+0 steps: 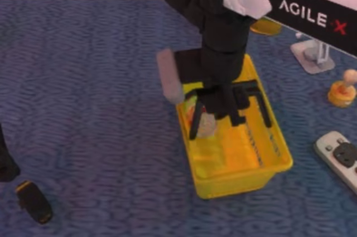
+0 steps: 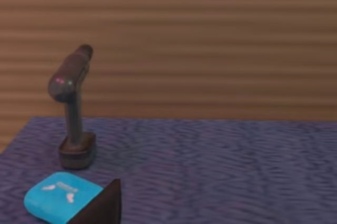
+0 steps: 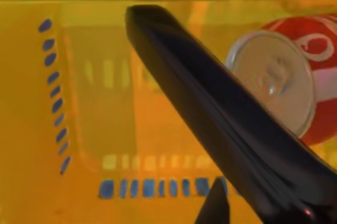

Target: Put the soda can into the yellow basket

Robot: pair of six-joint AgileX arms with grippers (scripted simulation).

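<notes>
The right arm, black with a white AgileX-marked link, reaches from the upper right of the top view down into the rectangular bright yellow plastic basket (image 1: 240, 164) with slotted sides, which sits right of the table's middle; the right gripper (image 1: 215, 115) hangs inside the basket's far-left part, directly over the small soda can (image 1: 202, 119), of which only a pale, reddish patch shows past the arm; in the right wrist view the can (image 3: 303, 71) lies tilted against the basket wall, its silver top facing the camera and its red side with white lettering behind, while a black finger (image 3: 210, 113) crosses just in front of it; whether the finger touches the can, and whether the jaws are wide or closed, I cannot tell; the slotted yellow wall (image 3: 79, 103) fills the rest of that view; the left arm (image 1: 5, 161) sits parked at the table's left edge; a small black and orange object (image 1: 34, 201) lies near it; on the right stand a yellow knobbed piece (image 1: 341, 93) and a grey remote-like device (image 1: 339, 156); the left wrist view shows a dark upright hand tool (image 2: 72, 110) and a cyan pad (image 2: 62, 195) on the blue cloth.
</notes>
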